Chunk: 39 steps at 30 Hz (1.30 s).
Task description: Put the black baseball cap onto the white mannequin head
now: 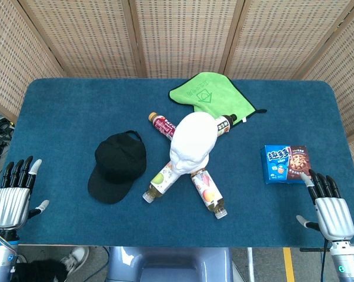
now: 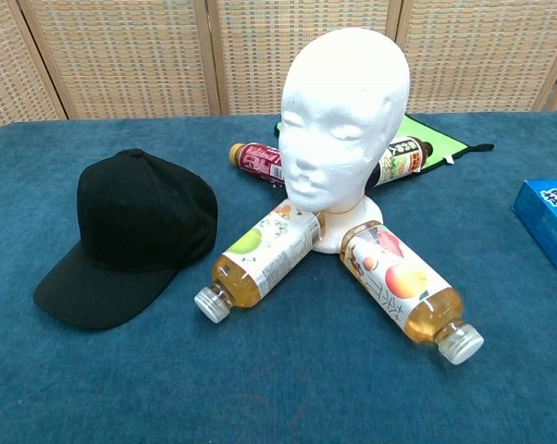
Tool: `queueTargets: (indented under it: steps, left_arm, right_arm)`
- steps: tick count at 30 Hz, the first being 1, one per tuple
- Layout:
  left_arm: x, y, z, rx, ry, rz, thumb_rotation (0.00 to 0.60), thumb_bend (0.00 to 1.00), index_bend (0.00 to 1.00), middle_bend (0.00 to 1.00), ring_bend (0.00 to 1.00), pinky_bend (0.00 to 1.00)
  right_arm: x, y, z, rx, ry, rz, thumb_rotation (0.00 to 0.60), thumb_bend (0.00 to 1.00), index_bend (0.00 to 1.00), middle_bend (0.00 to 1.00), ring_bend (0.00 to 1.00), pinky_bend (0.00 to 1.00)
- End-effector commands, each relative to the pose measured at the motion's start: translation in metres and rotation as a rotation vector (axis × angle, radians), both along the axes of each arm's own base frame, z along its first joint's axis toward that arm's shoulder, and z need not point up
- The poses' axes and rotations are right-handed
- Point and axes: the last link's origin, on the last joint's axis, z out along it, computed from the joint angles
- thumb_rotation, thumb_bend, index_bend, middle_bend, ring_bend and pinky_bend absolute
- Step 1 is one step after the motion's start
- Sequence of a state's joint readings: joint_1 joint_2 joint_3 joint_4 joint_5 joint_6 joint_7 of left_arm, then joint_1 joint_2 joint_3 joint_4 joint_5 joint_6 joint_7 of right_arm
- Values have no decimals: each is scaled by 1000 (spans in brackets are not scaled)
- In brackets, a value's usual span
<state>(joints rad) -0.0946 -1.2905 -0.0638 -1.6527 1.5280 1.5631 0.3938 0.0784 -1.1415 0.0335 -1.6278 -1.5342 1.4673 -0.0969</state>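
The black baseball cap (image 1: 119, 166) is seen lying crown-up on the blue desk (image 1: 59, 111), left of centre, with its brim turned toward the robot's near-left corner, so its long axis runs diagonally from that corner toward the middle of the desk. The white mannequin head (image 1: 193, 143) stands upright just to the cap's right, apart from it, hemmed in by four bottles laid around its base – a green-labelled bottle (image 1: 161, 181) lies between cap and head. The left hand (image 1: 13, 197) is held at the near-left edge with fingers spread and nothing in it; the right hand (image 1: 330, 207) is likewise released at the near-right edge, beside a blue biscuit box (image 1: 286, 164). The cap lies ahead of the left hand and to its right, and is plainly nearer to it than to the right hand, which is well apart from it with the mannequin between. The pick-up is therefore judged to fall to the left arm – the brim end faces that hand. A green cloth (image 1: 207, 94) lies behind the head, out of the path.
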Motion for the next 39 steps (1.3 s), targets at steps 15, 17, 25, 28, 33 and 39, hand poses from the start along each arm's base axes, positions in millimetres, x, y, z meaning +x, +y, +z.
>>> queueTargets:
  steps: [15, 17, 25, 28, 33, 39]
  left_arm:
    - [0, 0, 1, -1, -12, -5, 600, 0, 0, 0, 0, 0]
    - [0, 1, 2, -1, -14, -6, 600, 0, 0, 0, 0, 0]
    - [1, 1, -3, -21, -8, -10, 600, 0, 0, 0, 0, 0]
    - [2, 0, -5, -26, -2, -12, 600, 0, 0, 0, 0, 0]
    - [3, 0, -11, -38, 9, -23, 600, 0, 0, 0, 0, 0]
    - [4, 3, -25, -69, 25, -45, 600, 0, 0, 0, 0, 7]
  right_arm:
    - [1, 0, -1, 3, -1, 6, 600, 35, 5, 0, 0, 0]
    - [0, 0, -2, 6, 5, 1, 600, 35, 5, 0, 0, 0]
    - [0, 0, -1, 0, 4, 1, 600, 35, 5, 0, 0, 0]
    - [0, 1, 0, 0, 2, 0, 600, 35, 5, 0, 0, 0]
    - [2, 1, 1, -5, -3, 4, 600, 35, 5, 0, 0, 0]
    - [0, 1, 1, -3, -4, -3, 600, 36, 6, 0, 0, 0]
